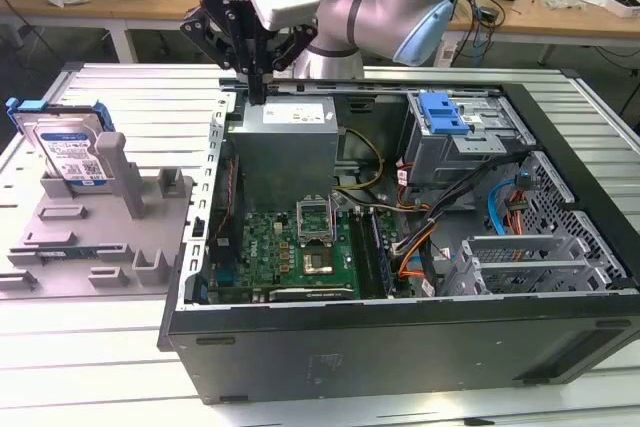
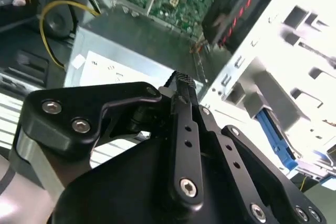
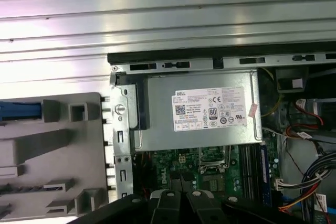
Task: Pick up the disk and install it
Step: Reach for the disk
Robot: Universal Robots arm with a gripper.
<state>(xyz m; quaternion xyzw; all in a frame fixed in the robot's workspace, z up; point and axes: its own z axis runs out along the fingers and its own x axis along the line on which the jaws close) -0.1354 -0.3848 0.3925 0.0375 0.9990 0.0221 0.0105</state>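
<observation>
The disk (image 1: 68,150), a silver drive with a white-and-blue label in a blue carrier, stands upright in the grey holder (image 1: 95,232) at the exterior view's left, outside the computer case. In the first wrist view its blue edge (image 3: 19,110) shows at the holder's end. My gripper (image 1: 258,97) hangs over the case's back corner, above the grey power supply (image 1: 290,142), well to the right of the disk. Its fingers (image 2: 181,85) are shut together with nothing between them. The same black fingers (image 3: 176,203) show in the first wrist view.
The open computer case (image 1: 400,347) holds a green motherboard (image 1: 295,247), a drive cage with a blue clip (image 1: 445,112), a thin blue cable (image 1: 497,212) and loose wiring. The ribbed metal table (image 1: 130,97) lies between case and holder. Cluttered benches stand behind.
</observation>
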